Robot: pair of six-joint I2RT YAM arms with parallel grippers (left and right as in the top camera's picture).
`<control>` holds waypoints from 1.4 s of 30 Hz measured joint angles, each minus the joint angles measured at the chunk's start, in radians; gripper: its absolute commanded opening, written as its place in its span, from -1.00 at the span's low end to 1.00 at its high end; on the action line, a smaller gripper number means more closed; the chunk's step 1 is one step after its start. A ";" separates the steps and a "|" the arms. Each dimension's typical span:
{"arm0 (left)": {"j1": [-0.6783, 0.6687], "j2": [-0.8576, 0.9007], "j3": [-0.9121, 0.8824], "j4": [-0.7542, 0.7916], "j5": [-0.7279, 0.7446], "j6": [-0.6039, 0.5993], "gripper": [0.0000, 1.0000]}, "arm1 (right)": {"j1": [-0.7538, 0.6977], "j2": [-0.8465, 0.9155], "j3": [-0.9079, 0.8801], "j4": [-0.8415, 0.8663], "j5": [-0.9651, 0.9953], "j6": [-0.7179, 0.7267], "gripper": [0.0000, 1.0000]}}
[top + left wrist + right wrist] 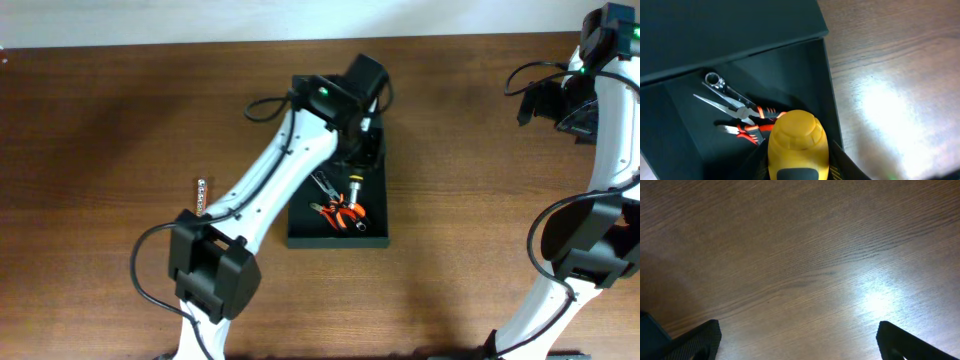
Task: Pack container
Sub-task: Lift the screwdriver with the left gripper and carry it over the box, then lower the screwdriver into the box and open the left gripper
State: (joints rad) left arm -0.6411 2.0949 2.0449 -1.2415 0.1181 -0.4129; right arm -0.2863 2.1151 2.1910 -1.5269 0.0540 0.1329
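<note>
The dark container (374, 228) sits open at the table's middle, its flap lid (730, 30) folded back. Inside lie orange-handled pliers (342, 212) (747, 119) and a steel wrench (324, 184) (719, 84). My left gripper (360, 150) (797, 167) hangs over the box's right half. It is shut on a yellow-handled tool (798, 142), with a black finger (840, 162) on each side of the handle. My right gripper (560, 100) (799, 340) is open above bare wood at the far right, nothing between its fingertips (700, 337).
A small metal piece (201, 195) lies on the wood left of the left arm. The container's right wall (831, 95) borders bare table. A dark corner (647, 330) shows at the lower left of the right wrist view.
</note>
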 measured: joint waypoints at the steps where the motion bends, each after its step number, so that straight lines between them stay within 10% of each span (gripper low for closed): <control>1: -0.013 0.000 0.000 0.000 -0.018 -0.018 -0.48 | 0.000 0.000 0.000 0.000 0.000 0.000 0.98; 42: -0.046 0.208 -0.002 0.072 -0.099 -0.266 -0.50 | 0.000 0.000 0.000 0.000 0.000 0.000 0.98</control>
State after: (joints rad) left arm -0.6872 2.3024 2.0430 -1.1698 0.0193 -0.6788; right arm -0.2863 2.1151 2.1910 -1.5269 0.0540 0.1333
